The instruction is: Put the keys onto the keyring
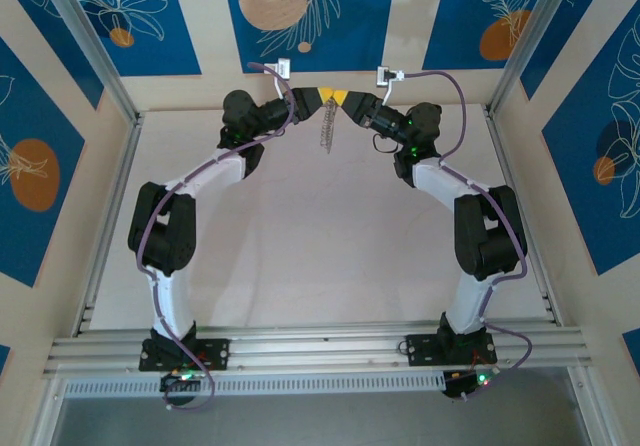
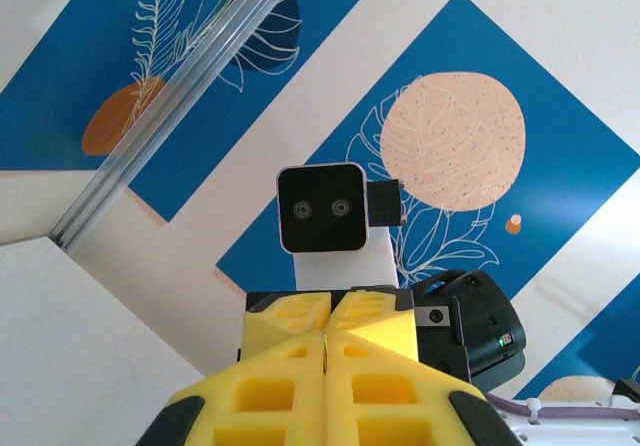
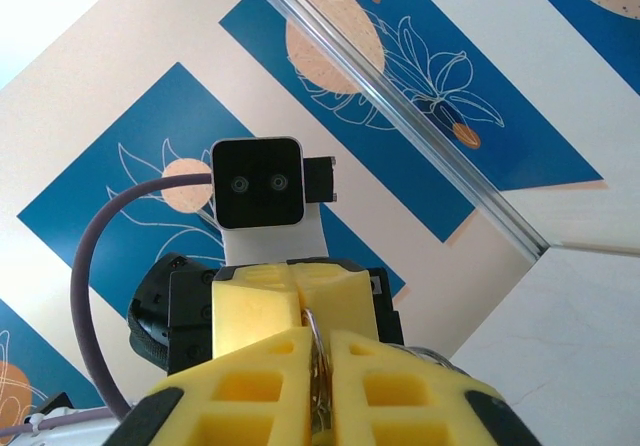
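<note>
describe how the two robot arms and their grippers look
Both the left arm and the right arm have white tubular links joined by black joint housings, with a purple cable along each. Small green lights glow on the right arm. The left gripper and the right gripper have blocky yellow fingers with square recesses.

Nothing written can be read: no lettering, number, brand or sign. The blue wall panels point(image 2: 570, 181) beyond the left pincer point(image 2: 328, 318) and the right pincer point(image 3: 312, 318) carry white leaf outlines and peach and orange discs. The black camera block point(image 2: 320, 208) just past each pincer's tips is unmarked.
</note>
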Action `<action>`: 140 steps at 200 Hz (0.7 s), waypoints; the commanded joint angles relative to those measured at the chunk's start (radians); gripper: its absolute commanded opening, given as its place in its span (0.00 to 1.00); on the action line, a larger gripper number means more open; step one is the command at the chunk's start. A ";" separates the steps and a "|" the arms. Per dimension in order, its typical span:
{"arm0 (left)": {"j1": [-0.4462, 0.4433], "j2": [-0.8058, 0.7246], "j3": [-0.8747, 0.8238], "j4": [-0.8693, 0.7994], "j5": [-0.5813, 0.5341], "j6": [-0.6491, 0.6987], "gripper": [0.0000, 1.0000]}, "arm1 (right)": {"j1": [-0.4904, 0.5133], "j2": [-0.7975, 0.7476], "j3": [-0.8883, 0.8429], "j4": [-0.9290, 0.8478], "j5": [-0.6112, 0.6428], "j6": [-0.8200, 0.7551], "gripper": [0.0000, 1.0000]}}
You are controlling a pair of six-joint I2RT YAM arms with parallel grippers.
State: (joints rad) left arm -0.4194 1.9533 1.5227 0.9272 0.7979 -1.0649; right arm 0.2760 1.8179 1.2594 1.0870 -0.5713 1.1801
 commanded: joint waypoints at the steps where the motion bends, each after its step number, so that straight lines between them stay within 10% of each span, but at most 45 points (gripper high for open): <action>1: -0.012 -0.040 -0.001 0.077 0.000 -0.003 0.00 | 0.020 0.029 -0.010 0.017 0.014 0.015 0.09; 70: -0.013 -0.035 0.004 0.077 0.006 -0.002 0.00 | 0.008 0.067 0.012 0.056 0.007 0.060 0.00; 91: -0.006 -0.034 0.007 0.081 0.013 -0.003 0.24 | -0.012 0.066 0.015 0.047 -0.026 0.056 0.00; 140: 0.032 -0.041 0.035 0.034 0.053 0.020 0.43 | -0.077 0.067 0.056 -0.013 -0.159 0.042 0.00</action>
State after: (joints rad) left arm -0.4088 1.9533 1.5101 0.9268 0.8032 -1.0653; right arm 0.2337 1.8668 1.2640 1.1206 -0.6533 1.2346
